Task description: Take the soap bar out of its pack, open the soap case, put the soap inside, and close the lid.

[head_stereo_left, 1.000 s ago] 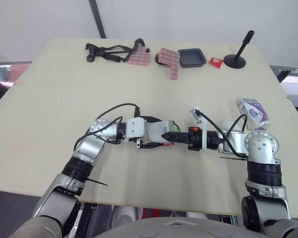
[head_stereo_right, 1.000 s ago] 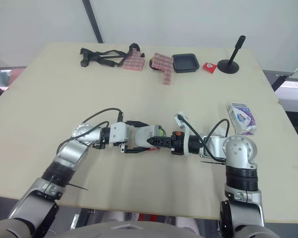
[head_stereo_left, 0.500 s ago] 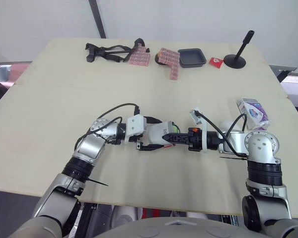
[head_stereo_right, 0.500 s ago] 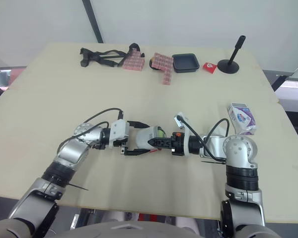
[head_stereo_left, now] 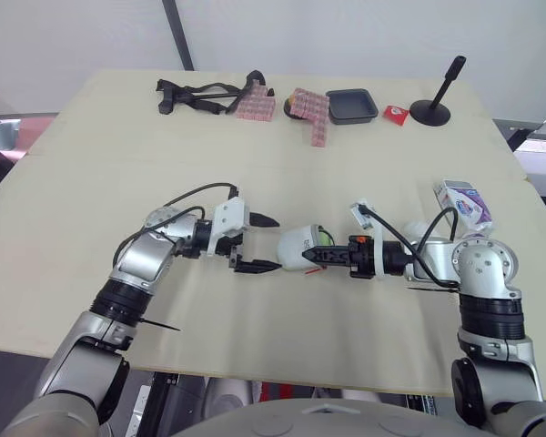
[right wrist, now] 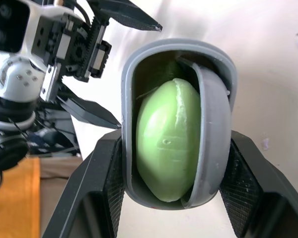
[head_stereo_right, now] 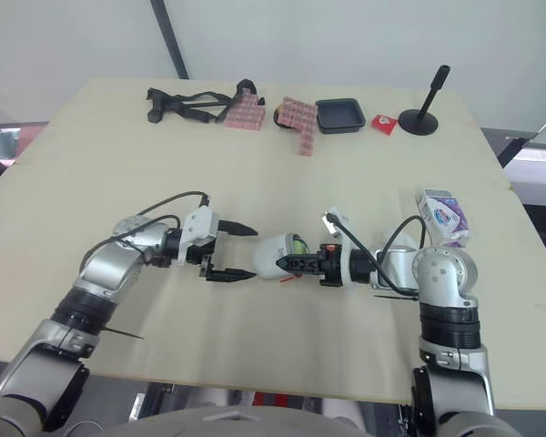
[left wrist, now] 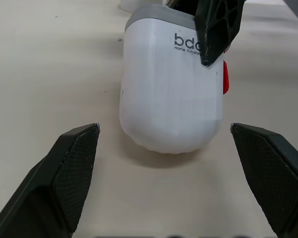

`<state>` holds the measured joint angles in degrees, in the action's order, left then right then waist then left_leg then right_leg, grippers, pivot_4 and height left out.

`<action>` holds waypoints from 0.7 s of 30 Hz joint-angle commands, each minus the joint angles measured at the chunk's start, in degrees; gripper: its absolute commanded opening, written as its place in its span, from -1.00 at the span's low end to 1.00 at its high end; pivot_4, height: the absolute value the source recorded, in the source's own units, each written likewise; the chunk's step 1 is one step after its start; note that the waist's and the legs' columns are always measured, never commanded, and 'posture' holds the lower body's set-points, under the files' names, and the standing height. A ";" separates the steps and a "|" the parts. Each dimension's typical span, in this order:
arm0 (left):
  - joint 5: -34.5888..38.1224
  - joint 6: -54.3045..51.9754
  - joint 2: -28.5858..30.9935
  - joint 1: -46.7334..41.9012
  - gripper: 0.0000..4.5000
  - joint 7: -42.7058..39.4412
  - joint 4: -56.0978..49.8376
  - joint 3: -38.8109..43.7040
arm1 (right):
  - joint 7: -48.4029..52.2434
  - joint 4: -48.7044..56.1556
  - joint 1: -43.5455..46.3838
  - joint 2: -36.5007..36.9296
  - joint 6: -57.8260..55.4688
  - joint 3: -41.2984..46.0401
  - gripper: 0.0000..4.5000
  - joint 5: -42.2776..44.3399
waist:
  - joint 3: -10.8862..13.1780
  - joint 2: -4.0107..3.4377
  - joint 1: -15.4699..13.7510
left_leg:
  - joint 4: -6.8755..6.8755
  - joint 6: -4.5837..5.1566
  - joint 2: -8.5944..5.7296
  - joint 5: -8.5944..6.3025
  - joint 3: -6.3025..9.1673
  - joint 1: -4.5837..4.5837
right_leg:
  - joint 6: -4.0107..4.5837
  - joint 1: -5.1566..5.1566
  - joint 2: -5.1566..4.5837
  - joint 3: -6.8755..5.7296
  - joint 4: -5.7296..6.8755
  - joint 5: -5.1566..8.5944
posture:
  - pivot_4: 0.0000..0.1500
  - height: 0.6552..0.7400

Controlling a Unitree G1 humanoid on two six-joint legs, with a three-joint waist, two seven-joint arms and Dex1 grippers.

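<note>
You had the right pincer (head_stereo_left: 332, 257) clamped on the soap case (head_stereo_left: 298, 248), green soap (right wrist: 169, 144) inside, lid (right wrist: 213, 134) ajar, its long axis pointing at your wide-open, empty left pincer (head_stereo_left: 271, 244) just beside.

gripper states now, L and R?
Left gripper: open, empty.
Right gripper: shut on soap case.

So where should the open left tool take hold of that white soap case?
Probably its rounded closed end, pinched across the wide flanks, coming in from the robot's left. The soap case lies with that end facing the left tool, while the right tool clamps the open grey-rimmed end.
</note>
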<state>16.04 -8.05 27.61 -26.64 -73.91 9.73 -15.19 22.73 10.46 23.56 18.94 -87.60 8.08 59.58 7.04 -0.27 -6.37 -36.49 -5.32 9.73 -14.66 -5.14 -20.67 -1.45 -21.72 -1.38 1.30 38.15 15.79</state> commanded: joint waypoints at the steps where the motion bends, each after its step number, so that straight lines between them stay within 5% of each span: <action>1: 1.90 -3.21 0.54 -0.95 1.00 0.19 -3.11 1.64 | 2.75 3.06 1.67 3.29 3.09 -2.52 -0.01 -1.83 | 0.00 0.00 -0.04 | 0.00 0.00 0.00 0.00 0.00 -0.03 | 0.00 0.00 0.00 0.00 -0.01 0.00 | 1.00 1.00; 8: 2.67 -10.23 -0.70 -1.79 1.00 2.91 -5.57 1.85 | 11.03 6.92 5.29 13.60 14.85 -14.54 -0.01 -11.91 | 0.00 0.00 -0.16 | -0.01 0.00 0.00 0.00 0.00 -0.28 | -0.01 0.02 0.02 0.00 -0.04 -0.01 | 1.00 1.00; 13: 3.99 -15.23 -1.70 -4.55 1.00 4.62 -7.54 2.12 | 20.78 11.68 15.71 24.41 25.25 -28.07 -0.01 -23.69 | 0.04 -0.03 -0.09 | -0.04 -0.01 0.01 0.00 0.02 -0.28 | -0.03 0.02 0.04 -0.02 -0.02 -0.01 | 1.00 1.00; 21: 1.17 -13.80 -5.15 -7.44 1.00 9.34 -9.78 0.78 | 30.31 16.67 27.23 31.04 26.64 -38.61 -0.01 -31.82 | 0.05 -0.03 -0.94 | -0.02 -0.03 0.04 -0.05 0.03 -0.43 | -0.06 0.07 0.61 0.22 -0.25 -0.03 | 1.00 1.00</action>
<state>17.90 -23.64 22.58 -32.99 -65.65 1.64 -14.60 50.92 24.50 48.76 48.73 -61.91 -29.87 29.81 7.09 -0.30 -7.30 -36.53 -5.35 9.77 -14.71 -5.10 -21.11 -1.52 -21.65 -0.74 1.58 37.90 15.75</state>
